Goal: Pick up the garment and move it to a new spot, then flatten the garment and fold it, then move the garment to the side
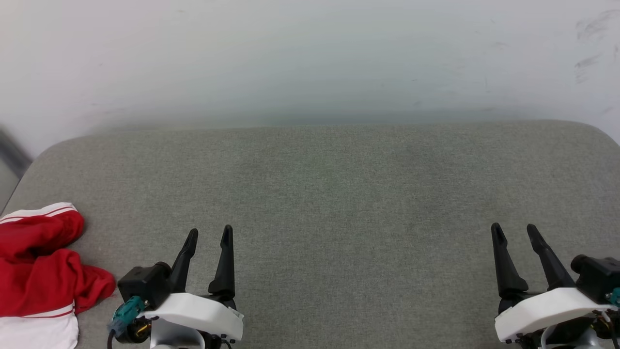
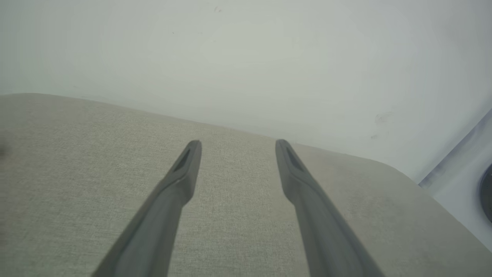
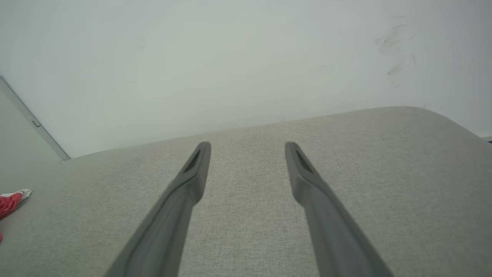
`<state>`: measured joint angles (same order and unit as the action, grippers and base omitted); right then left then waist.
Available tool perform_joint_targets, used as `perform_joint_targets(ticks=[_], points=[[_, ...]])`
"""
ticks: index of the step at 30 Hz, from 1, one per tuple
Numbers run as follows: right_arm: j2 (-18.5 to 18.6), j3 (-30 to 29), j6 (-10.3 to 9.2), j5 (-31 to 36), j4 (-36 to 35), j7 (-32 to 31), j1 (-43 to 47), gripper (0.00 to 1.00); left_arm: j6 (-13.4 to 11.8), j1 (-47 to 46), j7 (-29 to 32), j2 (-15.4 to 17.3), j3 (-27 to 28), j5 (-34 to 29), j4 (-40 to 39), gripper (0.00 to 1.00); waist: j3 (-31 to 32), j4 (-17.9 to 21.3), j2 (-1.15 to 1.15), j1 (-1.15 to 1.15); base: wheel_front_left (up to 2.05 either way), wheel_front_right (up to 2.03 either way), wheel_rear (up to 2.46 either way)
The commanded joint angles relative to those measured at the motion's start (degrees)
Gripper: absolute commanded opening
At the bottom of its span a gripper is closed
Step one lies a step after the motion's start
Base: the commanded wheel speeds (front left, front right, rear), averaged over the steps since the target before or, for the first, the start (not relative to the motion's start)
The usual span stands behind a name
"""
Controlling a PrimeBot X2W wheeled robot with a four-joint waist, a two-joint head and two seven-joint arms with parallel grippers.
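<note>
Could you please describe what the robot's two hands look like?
The left hand and right hand each have two long, tapering black fingers on a glossy white shell, with a black block beside it. A teal connector sits at the left wrist.

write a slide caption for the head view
Open left end effector and right end effector over the grey cushion; crumpled garment lies at its left edge.

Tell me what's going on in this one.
Nothing is being handled right now. The red and white garment lies bunched at the left edge of the grey cushion, beside the left tool and apart from it. The left tool and the right tool are both open and empty, pointing toward the wall.
</note>
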<state>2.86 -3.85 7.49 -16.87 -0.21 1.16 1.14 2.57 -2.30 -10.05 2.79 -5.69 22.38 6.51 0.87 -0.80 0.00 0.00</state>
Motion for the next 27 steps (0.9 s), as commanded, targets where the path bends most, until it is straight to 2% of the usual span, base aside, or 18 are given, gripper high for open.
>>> perform_joint_targets(ticks=[1, 13, 27], points=[[0.1, 0.1, 0.00, 1.9, -0.6, 0.1, -1.3, 1.00, -0.2, 0.3, -0.6, 0.2, -0.3, -1.9, -0.2, 1.00, 0.0, -0.1, 0.00, 0.00, 0.00, 0.00, 0.00], [0.3, -0.1, 0.00, 8.2, -0.9, 0.6, -1.6, 1.00, -1.0, 0.8, -2.1, 0.5, -0.8, -8.4, 0.8, 1.00, 0.2, -0.5, 0.00, 0.00, 0.00, 0.00, 0.00], [0.1, -0.5, -0.01, 11.7, -1.1, 0.8, -0.7, 1.00, -1.3, 0.7, -3.7, 0.4, -1.0, -13.5, 2.0, 1.00, 0.4, -0.6, 0.00, 0.00, 0.00, 0.00, 0.00]])
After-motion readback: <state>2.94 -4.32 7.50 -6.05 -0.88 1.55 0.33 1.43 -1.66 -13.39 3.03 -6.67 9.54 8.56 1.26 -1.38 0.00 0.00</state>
